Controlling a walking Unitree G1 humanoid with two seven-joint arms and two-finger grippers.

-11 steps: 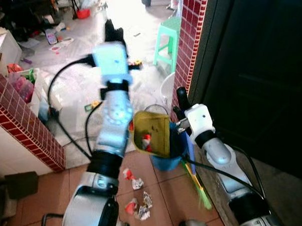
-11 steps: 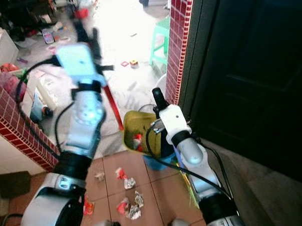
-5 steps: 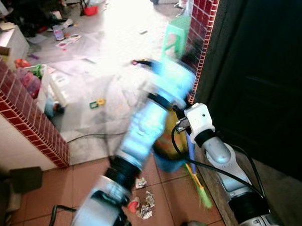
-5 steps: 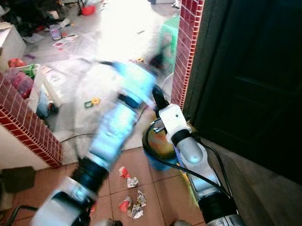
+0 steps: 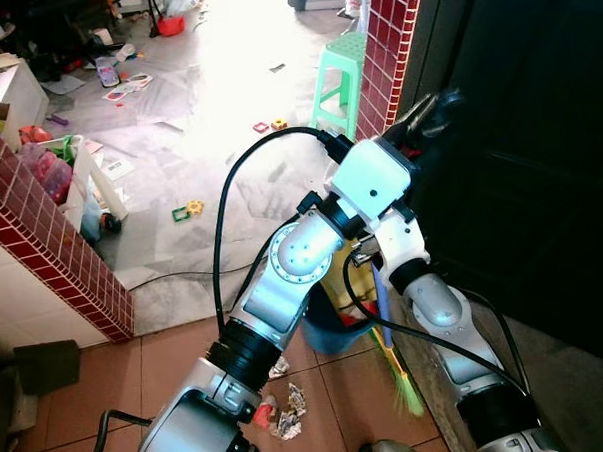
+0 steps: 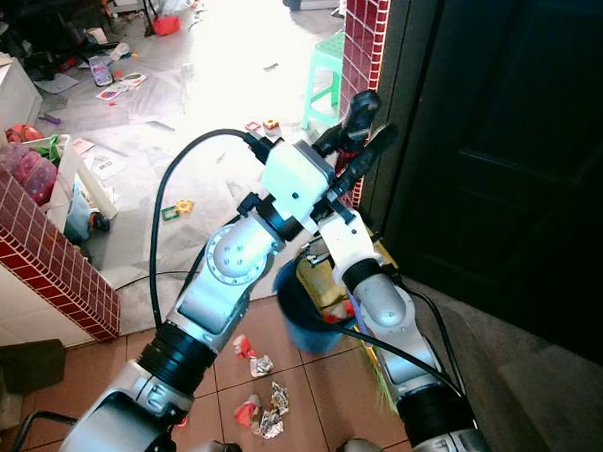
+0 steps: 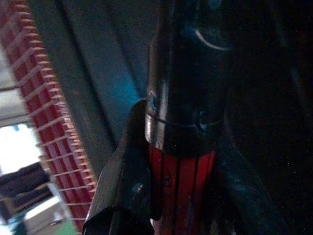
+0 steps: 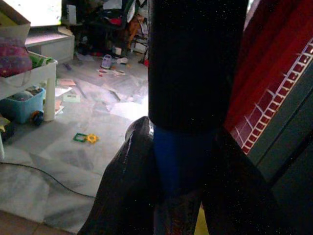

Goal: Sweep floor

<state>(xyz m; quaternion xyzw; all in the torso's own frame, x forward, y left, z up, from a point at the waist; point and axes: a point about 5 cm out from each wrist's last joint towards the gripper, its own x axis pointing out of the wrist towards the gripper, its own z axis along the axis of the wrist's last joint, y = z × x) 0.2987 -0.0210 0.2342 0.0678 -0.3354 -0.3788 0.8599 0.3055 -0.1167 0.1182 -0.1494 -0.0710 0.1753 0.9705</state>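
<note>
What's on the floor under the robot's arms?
Crumpled paper scraps lie on the brown tiles, near a blue bucket and a green broom head. The left arm covers part of the bucket, but some of its inside can be seen.

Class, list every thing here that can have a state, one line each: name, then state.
left hand, shut on red handle
right hand, shut on blue handle
broom, bristles down at the floor
paper scraps, crumpled, loose on tiles
green stool, upright
</note>
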